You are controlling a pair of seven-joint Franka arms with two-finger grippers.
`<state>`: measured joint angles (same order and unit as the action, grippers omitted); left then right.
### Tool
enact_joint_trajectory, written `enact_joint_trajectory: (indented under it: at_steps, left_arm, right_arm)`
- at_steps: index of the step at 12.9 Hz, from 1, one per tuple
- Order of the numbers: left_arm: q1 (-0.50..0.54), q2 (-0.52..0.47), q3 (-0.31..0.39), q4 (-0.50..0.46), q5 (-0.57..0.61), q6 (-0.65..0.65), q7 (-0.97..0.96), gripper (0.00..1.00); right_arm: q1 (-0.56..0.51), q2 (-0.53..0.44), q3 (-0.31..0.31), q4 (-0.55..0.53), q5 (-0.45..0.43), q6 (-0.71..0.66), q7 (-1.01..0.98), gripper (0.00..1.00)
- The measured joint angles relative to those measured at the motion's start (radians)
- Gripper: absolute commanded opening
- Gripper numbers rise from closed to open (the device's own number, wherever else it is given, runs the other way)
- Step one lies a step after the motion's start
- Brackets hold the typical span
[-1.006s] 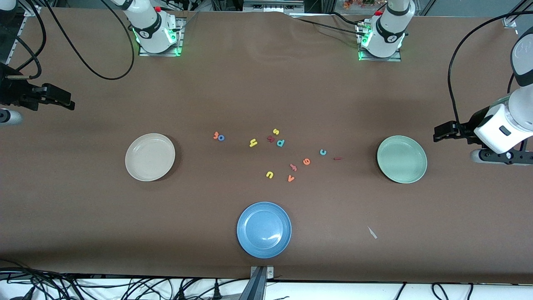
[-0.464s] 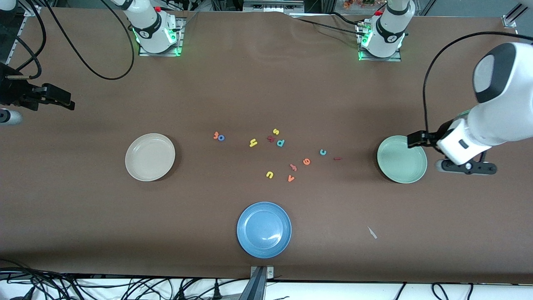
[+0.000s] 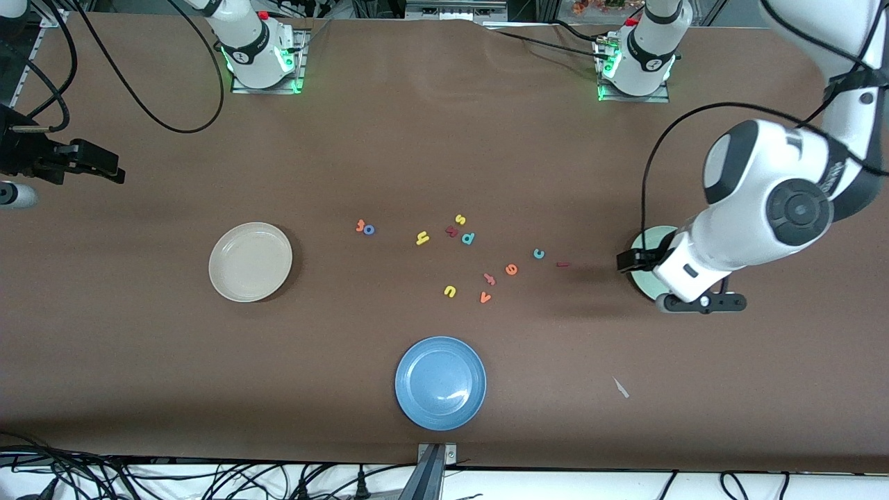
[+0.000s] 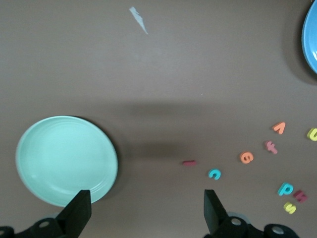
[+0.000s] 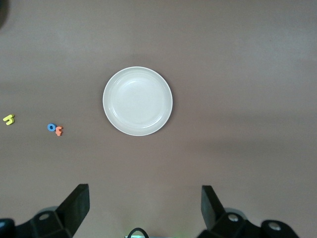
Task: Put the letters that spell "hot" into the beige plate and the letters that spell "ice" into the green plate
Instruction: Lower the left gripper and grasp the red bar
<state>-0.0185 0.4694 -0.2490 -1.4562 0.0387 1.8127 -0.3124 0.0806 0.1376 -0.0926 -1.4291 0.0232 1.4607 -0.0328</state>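
The beige plate [image 3: 250, 262] [image 5: 137, 101] lies bare toward the right arm's end. The left arm covers most of the green plate [image 3: 640, 281] [image 4: 67, 160]. Between the plates lie the orange t [image 3: 360, 225] [image 5: 59, 131] touching the blue o [image 3: 369, 230] [image 5: 51, 127], the yellow h [image 3: 421, 238] [image 5: 8, 119], the teal c [image 3: 538, 254] [image 4: 214, 174], the dark red i [image 3: 562, 264] [image 4: 188, 162] and the orange e [image 3: 511, 269] [image 4: 246, 157]. My left gripper [image 3: 628, 260] [image 4: 147, 213] hangs open and empty over the green plate's edge nearest the i. My right gripper [image 3: 97, 167] [image 5: 143, 208] waits open, high over its table end.
A blue plate [image 3: 440, 382] [image 4: 312, 34] sits near the front edge. Other letters are scattered among the task letters: yellow s [image 3: 459, 219], teal p [image 3: 468, 238], yellow u [image 3: 449, 291], orange v [image 3: 485, 298]. A small pale scrap [image 3: 621, 387] lies nearer the camera than the green plate.
The left arm has swung in from its table end, and its gripper now hangs over the green plate's edge near the i. The right arm has not moved.
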Motion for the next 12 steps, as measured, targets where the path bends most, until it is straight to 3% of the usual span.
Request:
enact_joint_trajectory:
  at_steps: [6, 12]
  left_arm:
    - [-0.092, 0.169, 0.0, -0.03, -0.004, 0.128, -0.219, 0.93]
    - [-0.098, 0.196, 0.0, -0.209, -0.007, 0.322, -0.245, 0.9]
  right_arm:
    - [0.0, 0.0, 0.0, -0.001, 0.0, 0.0, 0.0, 1.0]
    - [0.0, 0.0, 0.0, -0.001, 0.0, 0.003, 0.0, 1.0]
